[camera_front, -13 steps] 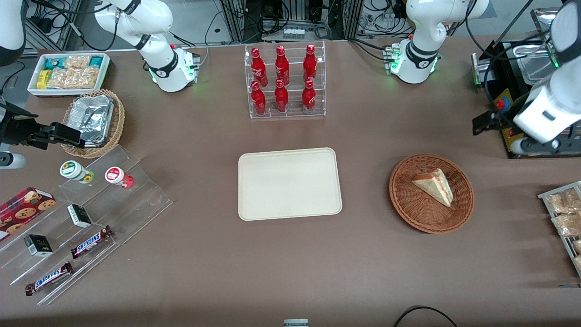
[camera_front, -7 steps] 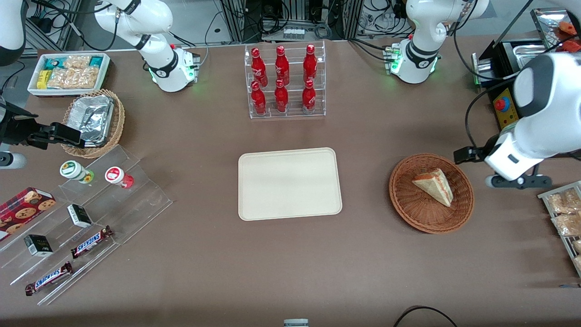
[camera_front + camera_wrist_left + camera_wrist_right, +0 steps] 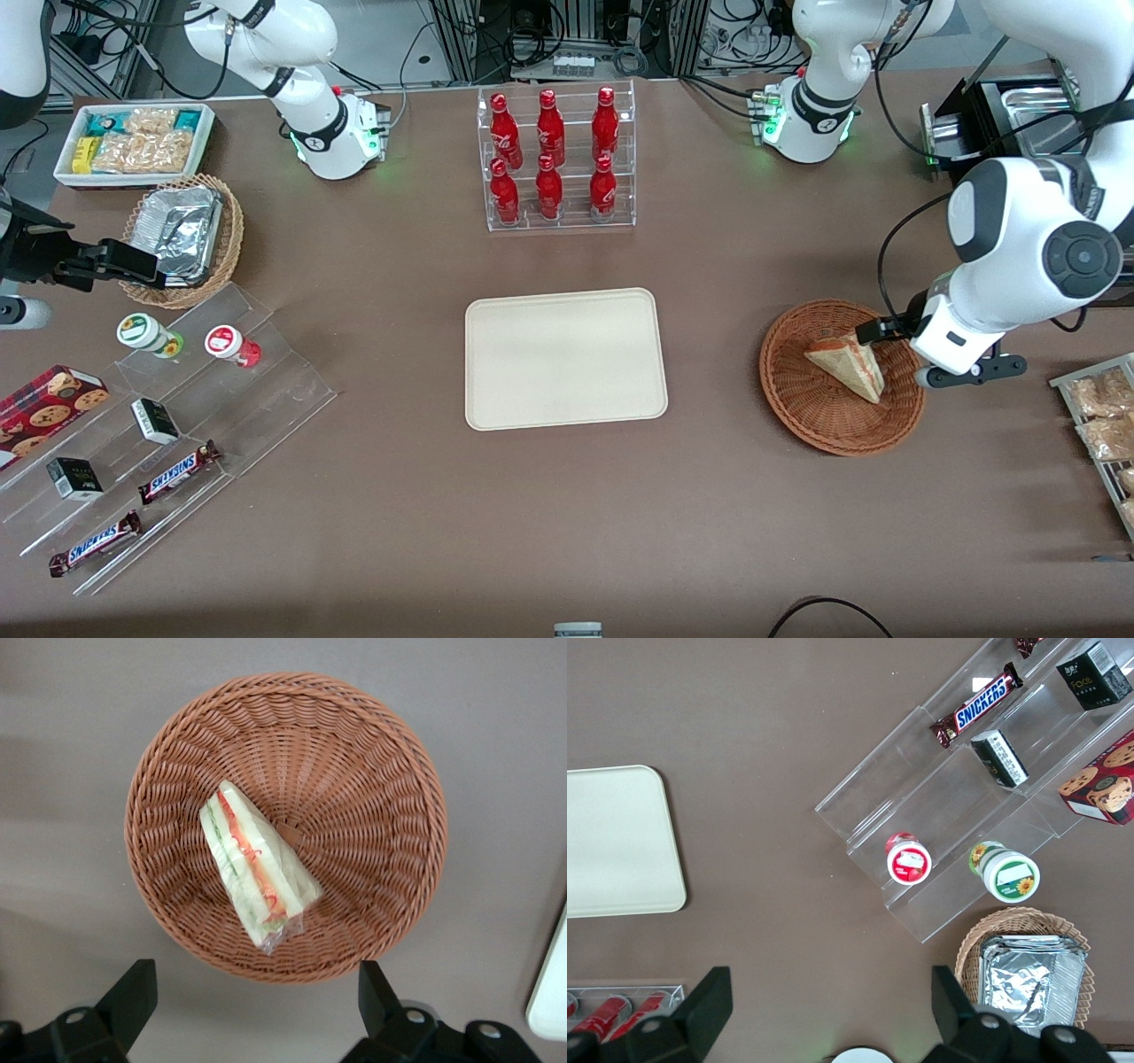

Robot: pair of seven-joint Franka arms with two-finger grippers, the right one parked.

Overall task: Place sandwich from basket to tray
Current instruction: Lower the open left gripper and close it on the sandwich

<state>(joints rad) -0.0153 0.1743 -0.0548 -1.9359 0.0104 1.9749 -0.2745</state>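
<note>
We see the sandwich [image 3: 848, 362] lying in the basket [image 3: 811, 408], its red and green filling edge facing up in the left wrist view [image 3: 255, 862], with what looks like clear wrapping gathered at one corner. It rests on the basket's woven floor [image 3: 354, 815], off centre toward one wall, untouched by anything else.

The gripper [image 3: 257, 1001] hovers above the basket's rim, toward the working arm's end of the table; its two dark fingers [image 3: 131, 997] are spread wide apart with nothing between them. In the front view the white wrist [image 3: 952, 341] overlaps the basket's edge just beside the sandwich.

The tray [image 3: 565, 358] lies bare at the table's middle, well apart from the basket, toward the parked arm's end.

Farther from the front camera than the tray we find a clear rack [image 3: 558, 159] of six red bottles; their white script is too small for us to read. Toward the parked arm's end, a stepped clear stand [image 3: 177, 425] carries two bars lettered SNICKERS [image 3: 177, 471], small dark boxes [image 3: 156, 420], two capped cups [image 3: 149, 334] and a red cookie box [image 3: 49, 403]. Near it sits a tan basket holding a foil container [image 3: 182, 230], and a white bin of snacks [image 3: 133, 142].
</note>
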